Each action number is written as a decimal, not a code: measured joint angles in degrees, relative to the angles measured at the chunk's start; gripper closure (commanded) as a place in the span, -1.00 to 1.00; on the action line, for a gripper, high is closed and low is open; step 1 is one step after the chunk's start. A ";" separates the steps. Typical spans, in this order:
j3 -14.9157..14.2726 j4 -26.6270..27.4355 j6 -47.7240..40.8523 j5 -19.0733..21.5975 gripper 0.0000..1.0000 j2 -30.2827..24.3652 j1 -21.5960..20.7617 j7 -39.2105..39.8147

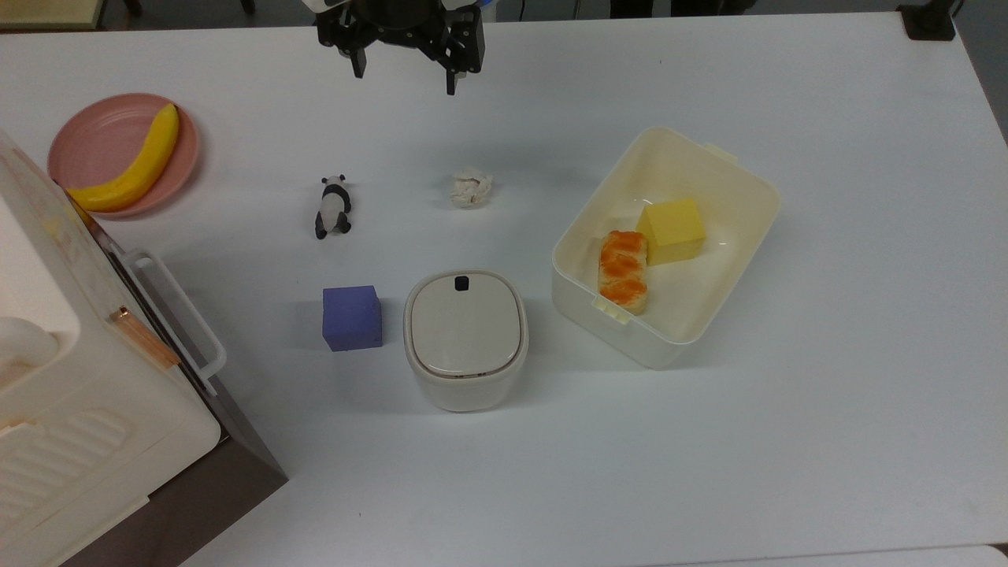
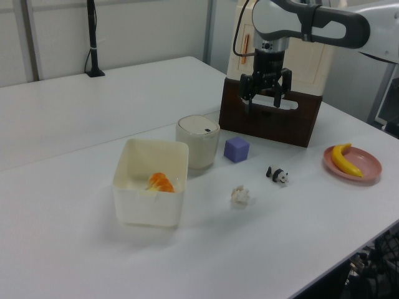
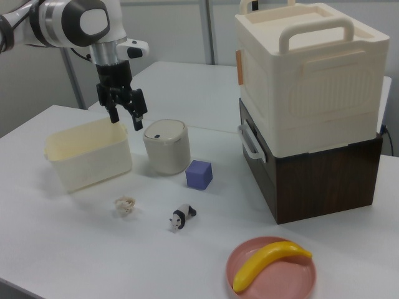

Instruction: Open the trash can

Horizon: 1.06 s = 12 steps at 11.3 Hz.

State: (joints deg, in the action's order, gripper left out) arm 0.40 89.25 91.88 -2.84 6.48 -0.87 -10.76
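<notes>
Cream trash can [image 1: 465,339] lid shut, well apart from jaws [image 1: 405,72], spread open, prob. empty.

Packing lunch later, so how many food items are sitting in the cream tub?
2: a yellow block toward the tub's middle, and an orange-topped bread piece touching it on the top view's left. Nothing else shows inside from above.

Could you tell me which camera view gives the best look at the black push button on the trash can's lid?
The top view: the button faces the camera on the closed lid. The left view and right view show it foreshortened, as a small dark mark.
</notes>
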 measured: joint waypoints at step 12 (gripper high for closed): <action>0.48 0.45 0.00 0.00 -1.00 0.07 -0.07 0.07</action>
State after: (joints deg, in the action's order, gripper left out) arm 0.88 89.71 91.88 -2.85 6.55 -0.94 -10.70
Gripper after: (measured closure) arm 0.000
